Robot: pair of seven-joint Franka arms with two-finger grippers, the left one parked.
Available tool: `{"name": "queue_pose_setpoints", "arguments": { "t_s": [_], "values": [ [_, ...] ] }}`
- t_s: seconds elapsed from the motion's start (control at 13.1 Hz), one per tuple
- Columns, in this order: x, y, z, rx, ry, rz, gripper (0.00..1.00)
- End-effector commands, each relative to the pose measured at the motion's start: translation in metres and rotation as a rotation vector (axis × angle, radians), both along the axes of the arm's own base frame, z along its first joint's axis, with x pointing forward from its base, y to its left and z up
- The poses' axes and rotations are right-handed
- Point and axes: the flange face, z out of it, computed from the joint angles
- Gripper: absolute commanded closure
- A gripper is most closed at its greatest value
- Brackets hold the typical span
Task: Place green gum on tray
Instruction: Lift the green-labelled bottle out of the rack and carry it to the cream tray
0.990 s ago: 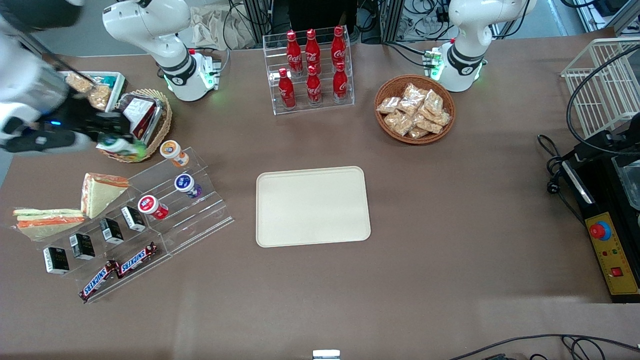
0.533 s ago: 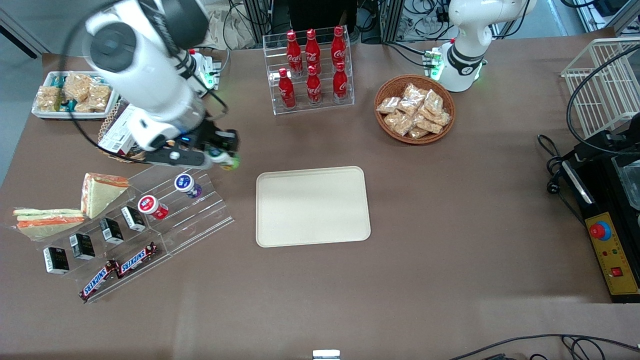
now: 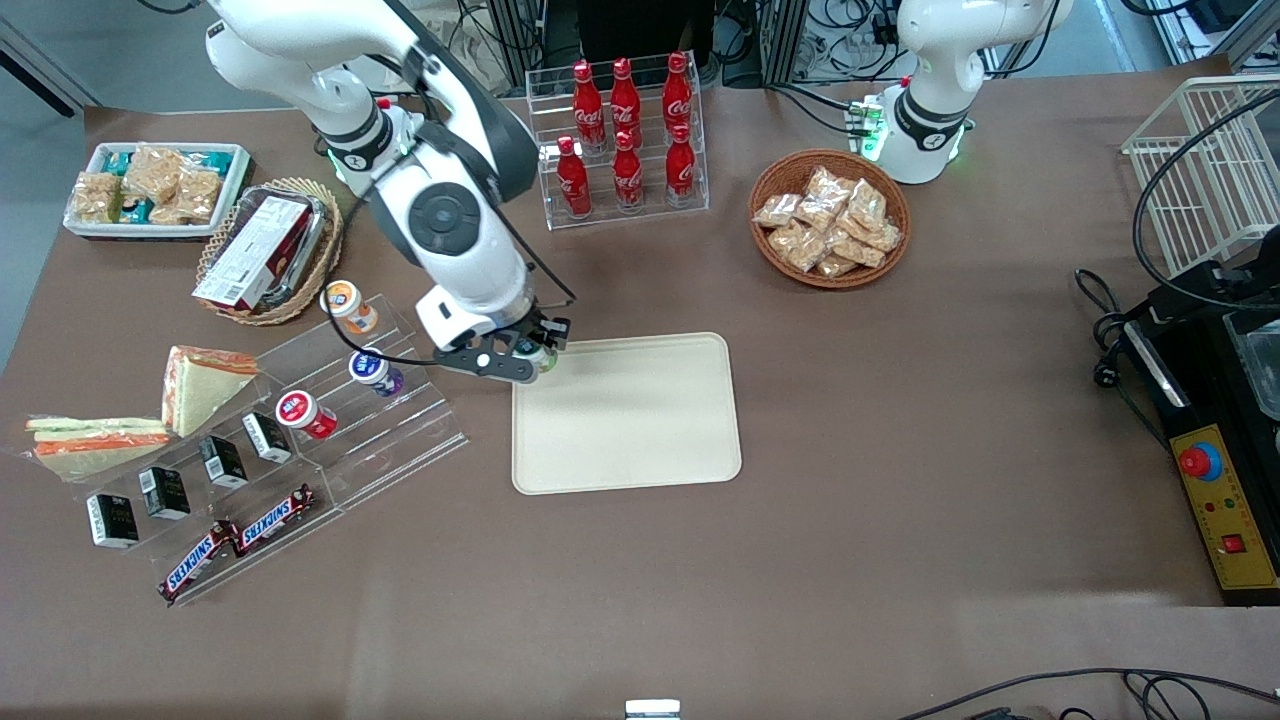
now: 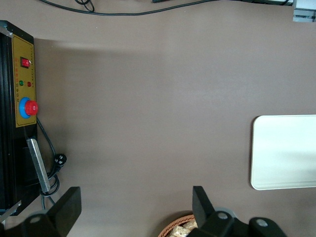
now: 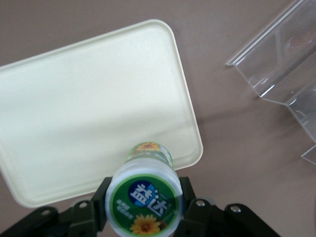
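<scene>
Currently the gripper [image 3: 533, 356] hangs over the tray [image 3: 640, 440] corner nearest the clear stepped rack [image 3: 400, 430], clenched on the green gum [image 3: 537, 359]; wrist view shows both fingers [image 5: 190, 210] pressed to the bottle's sides, sunflower lid [image 5: 143, 199] facing the camera, tray rim [image 5: 196, 129] right under it. Gum is airborne, not touching the tray. Taking the tray centre as the dial in the front view: the rack sits at 9 o'clock, just beside the tray edge, carrying an orange-lidded bottle [image 3: 348, 305], a purple-lidded bottle [image 3: 375, 370], a red-lidded bottle [image 3: 305, 414], small black boxes [image 3: 222, 461] and two Snickers bars [image 3: 238, 541]. Wrapped sandwiches [image 3: 150, 410] lie at the rack's far left. At 10 o'clock, a wicker basket [image 3: 322, 262] holds a boxed pack [image 3: 252, 252]; a white bin [image 3: 232, 185] next to it holds snack packs [image 3: 150, 180]. At 12, a clear rack holds six Coca-Cola bottles [image 3: 627, 130]. At 2, a round wicker basket [image 3: 770, 185] holds bagged snacks [image 3: 832, 222]. Nothing lies on the tray surface.
</scene>
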Motion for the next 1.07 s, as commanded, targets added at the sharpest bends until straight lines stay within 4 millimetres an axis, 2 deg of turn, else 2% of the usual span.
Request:
{"name": "queue_pose_setpoints", "arguments": {
  "t_s": [0.0, 0.23, 0.53, 0.84, 0.91, 0.99],
  "values": [
    [-0.006, 0.0, -0.034, -0.008, -0.041, -0.012, 0.82],
    [-0.012, -0.004, -0.071, 0.018, -0.056, -0.012, 0.82],
    [-0.004, -0.01, -0.099, 0.021, -0.064, -0.019, 0.82],
    [0.009, -0.027, -0.119, -0.001, -0.084, -0.022, 0.74],
    [0.01, -0.03, -0.126, -0.009, -0.086, -0.017, 0.56],
    [0.011, -0.03, -0.127, -0.011, -0.089, -0.014, 0.23]
  ]
}}
